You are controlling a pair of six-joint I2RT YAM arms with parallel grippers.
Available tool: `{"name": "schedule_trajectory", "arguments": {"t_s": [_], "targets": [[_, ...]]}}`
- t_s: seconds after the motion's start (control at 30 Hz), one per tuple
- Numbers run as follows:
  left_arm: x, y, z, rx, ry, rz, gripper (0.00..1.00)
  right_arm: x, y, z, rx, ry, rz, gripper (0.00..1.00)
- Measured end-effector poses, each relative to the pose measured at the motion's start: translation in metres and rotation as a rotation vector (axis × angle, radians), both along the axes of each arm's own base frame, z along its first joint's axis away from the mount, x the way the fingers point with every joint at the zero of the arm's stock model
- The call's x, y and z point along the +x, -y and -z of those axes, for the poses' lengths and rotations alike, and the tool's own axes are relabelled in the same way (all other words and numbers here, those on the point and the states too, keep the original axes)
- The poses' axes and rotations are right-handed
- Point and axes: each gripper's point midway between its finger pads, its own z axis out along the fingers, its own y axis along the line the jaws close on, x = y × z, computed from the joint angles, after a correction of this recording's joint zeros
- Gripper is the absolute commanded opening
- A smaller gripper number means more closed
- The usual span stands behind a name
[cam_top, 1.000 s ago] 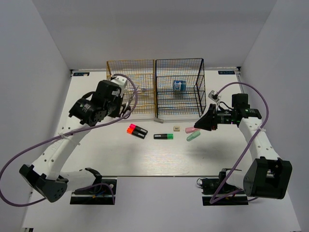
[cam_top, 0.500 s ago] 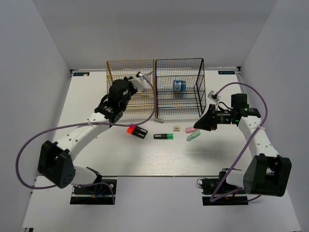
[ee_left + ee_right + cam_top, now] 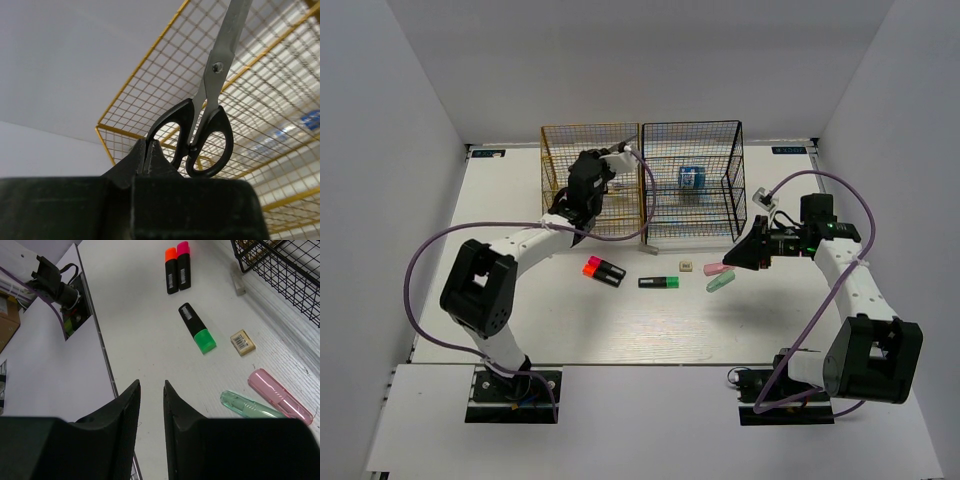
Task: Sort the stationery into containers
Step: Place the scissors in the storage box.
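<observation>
My L gripper [image 3: 149, 156] has swung in from the left & now hangs at the yellow rack [image 3: 552, 150], jaws pinching the scissors [image 3: 209, 115] by a handle loop, blades up vs the mesh. Drop's nxt, I reckon. R gripper [image 3: 151, 390] hasn't budged: jaws slightly apart, empty, above the markers [image 3: 177, 272] on the table [image 3: 135, 335].

Yellow-orange rack [image 3: 563, 150]: wire in square grid mesh.
Black rack [image 3: 710, 215]: same grid.
Scissors [image 3: 202, 135]: black handles, silver blades.
Red-ended marker [image 3: 172, 275], pink-ended marker [image 3: 184, 270], green-ended marker [image 3: 195, 326]: black bodies, white barcode labels.
Pink piece [image 3: 280, 396]: translucent.
Mint piece [image 3: 247, 405]: translucent.
Beige cube [image 3: 243, 342]: barcode printed.
Blue roll [image 3: 691, 178].
Table [image 3: 620, 320]: plain white.
Left claw [image 3: 148, 146], right claw [image 3: 151, 386]: black.
</observation>
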Motion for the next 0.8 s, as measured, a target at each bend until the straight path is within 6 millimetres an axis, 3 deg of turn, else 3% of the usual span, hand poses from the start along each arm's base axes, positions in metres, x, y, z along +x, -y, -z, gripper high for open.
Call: {"name": "schedule_trajectory", "arguments": {"t_s": [0.33, 0.67, 0.8], "targets": [[0.01, -0.029, -0.013, -0.04, 0.07, -0.076, 0.0, 0.004, 0.003, 0.0, -0.001, -0.001, 0.007, 0.3], [-0.006, -0.044, 0.028, -0.077, -0.001, -0.097, 0.0, 0.003, 0.004, 0.002, 0.001, -0.016, 0.007, 0.3], [-0.006, -0.047, 0.03, -0.097, -0.003, -0.106, 0.0, 0.004, 0.005, 0.001, 0.001, -0.012, 0.01, 0.3]]}}
